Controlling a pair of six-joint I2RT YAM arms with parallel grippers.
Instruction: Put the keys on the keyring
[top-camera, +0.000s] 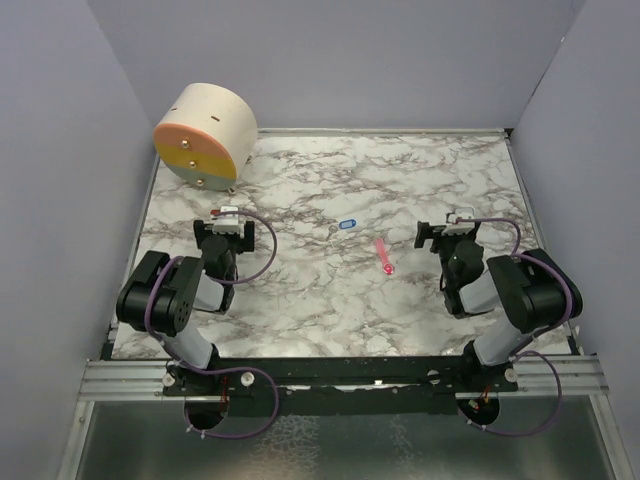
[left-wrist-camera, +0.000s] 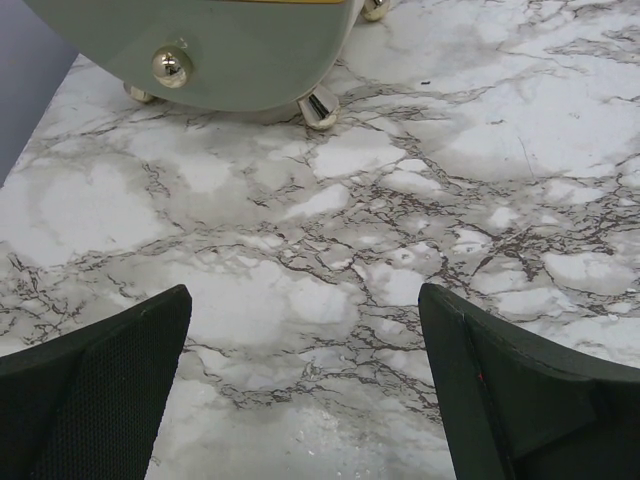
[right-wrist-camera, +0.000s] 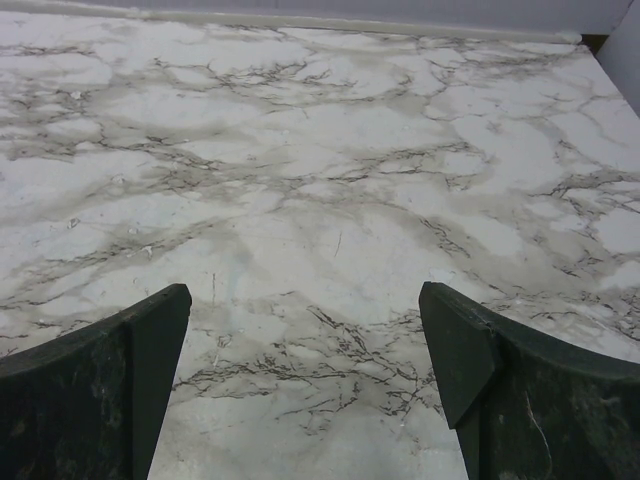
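Walled on three sides, your marble counter (top-camera: 330, 310) holds the pink key (top-camera: 384, 258) and blue-tagged keyring (top-camera: 346, 224) mid-counter, slightly apart, between your left arm (top-camera: 175, 290) and right arm (top-camera: 510, 290); both jaws stand spread wide.

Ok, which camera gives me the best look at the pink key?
The top external view: the pink key lies in plain sight on the marble table, small but whole. Neither wrist view shows it; both look across other parts of the table.

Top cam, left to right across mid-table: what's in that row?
Open left end effector → small blue rounded-rectangle keyring tag → slim pink-red key → open right end effector.
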